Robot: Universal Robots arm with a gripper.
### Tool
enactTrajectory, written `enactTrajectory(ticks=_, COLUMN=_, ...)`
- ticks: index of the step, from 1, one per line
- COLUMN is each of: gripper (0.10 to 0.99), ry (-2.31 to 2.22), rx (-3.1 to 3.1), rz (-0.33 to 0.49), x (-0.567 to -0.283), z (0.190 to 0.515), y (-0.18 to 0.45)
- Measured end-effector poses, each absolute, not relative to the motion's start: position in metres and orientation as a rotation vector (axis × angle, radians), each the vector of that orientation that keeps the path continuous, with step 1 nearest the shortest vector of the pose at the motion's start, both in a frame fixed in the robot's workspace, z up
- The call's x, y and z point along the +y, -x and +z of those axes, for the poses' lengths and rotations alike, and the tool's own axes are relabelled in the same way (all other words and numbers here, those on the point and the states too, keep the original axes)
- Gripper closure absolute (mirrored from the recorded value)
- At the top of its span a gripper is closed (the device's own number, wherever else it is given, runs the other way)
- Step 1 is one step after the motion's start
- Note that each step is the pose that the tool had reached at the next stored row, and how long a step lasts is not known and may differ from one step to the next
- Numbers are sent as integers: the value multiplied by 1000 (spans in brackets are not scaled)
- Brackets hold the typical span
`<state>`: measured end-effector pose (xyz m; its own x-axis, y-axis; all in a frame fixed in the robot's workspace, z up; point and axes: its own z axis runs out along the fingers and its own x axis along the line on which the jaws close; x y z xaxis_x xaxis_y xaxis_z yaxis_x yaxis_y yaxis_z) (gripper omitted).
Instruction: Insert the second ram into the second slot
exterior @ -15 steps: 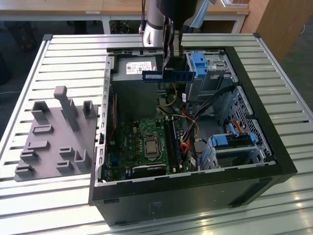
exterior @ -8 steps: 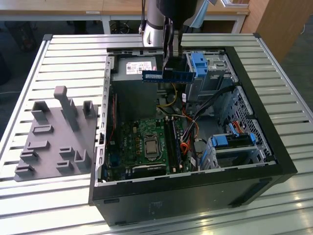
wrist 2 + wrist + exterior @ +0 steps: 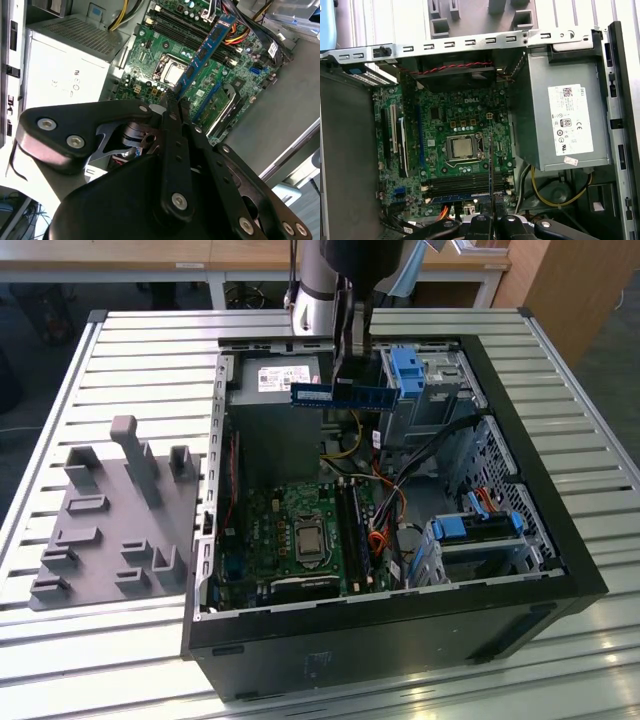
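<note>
Blue second ram (image 3: 372, 397) pinched flat in gripper (image 3: 347, 378), hanging high above motherboard (image 3: 290, 540) (well clear of it) | memory slots (image 3: 465, 181) on motherboard: one looks filled | insertion not yet done, stick unseated

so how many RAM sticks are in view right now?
2. The second ram is held by the gripper above the open case. Another blue stick looks seated on the motherboard. Others may be hidden.
</note>
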<state>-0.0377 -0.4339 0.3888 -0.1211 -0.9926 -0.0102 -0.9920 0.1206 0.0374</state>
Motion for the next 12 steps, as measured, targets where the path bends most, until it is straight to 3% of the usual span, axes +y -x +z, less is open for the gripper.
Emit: enactTrajectory(ticks=12, gripper=949, ry=-2039, rx=-2367, rz=-55, x=-434, z=389, y=38)
